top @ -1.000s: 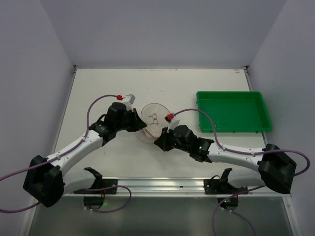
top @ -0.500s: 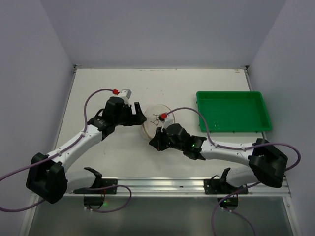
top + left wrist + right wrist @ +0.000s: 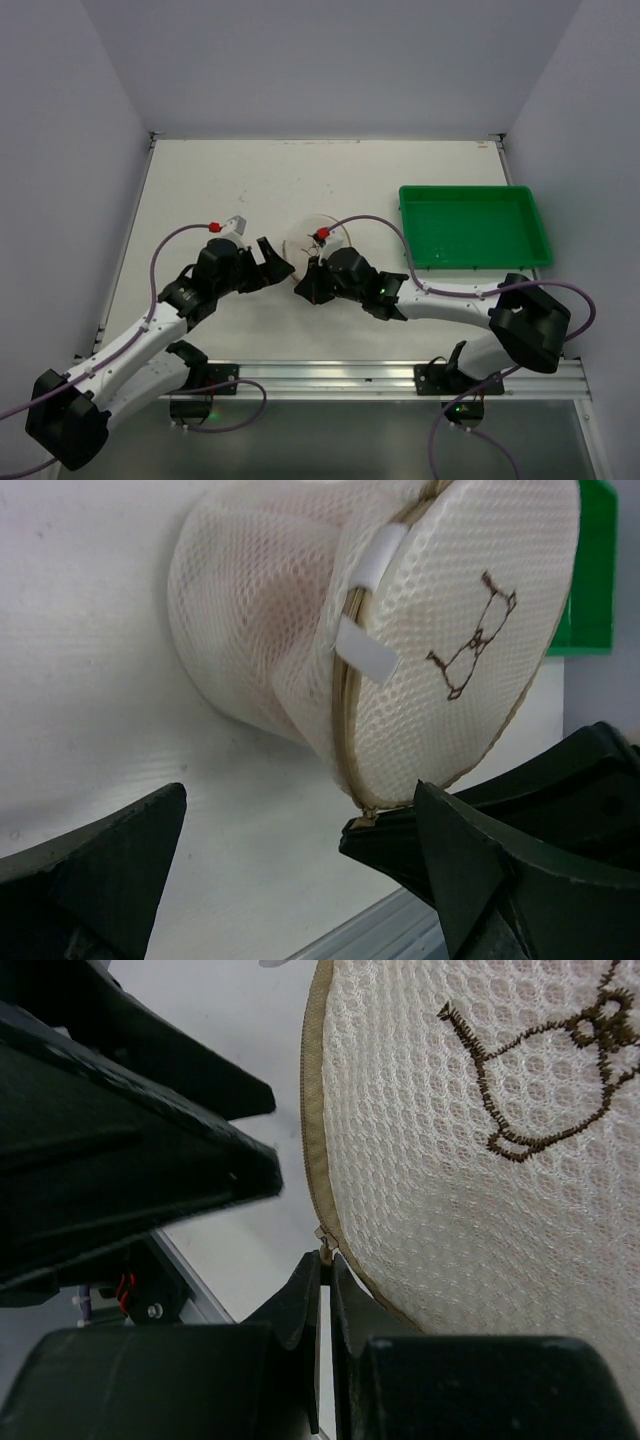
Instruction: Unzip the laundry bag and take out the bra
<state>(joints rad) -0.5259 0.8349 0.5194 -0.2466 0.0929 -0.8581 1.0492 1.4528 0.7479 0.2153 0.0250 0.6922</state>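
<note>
The laundry bag (image 3: 303, 231) is a round white mesh pouch with a beige zip rim (image 3: 312, 1110) and a bra sketch (image 3: 472, 640) on its flat face. It stands tilted on the table. My right gripper (image 3: 326, 1260) is shut on the small zip pull (image 3: 324, 1242) at the bag's lower rim; from above, this right gripper (image 3: 303, 290) sits at the bag's near side. My left gripper (image 3: 277, 262) is open just left of the bag and touches nothing, and its left gripper fingers (image 3: 110, 865) are spread wide below the bag (image 3: 440, 660). The bra is hidden inside the mesh.
A green rectangular tray (image 3: 470, 225) lies at the right of the table. A metal rail (image 3: 330, 375) runs along the near edge between the arm bases. Grey walls close in the left, back and right sides.
My left gripper has opened, let go of the bag and drawn back toward the near left. The right gripper has slid left along the rim, still pinching the zip pull.
</note>
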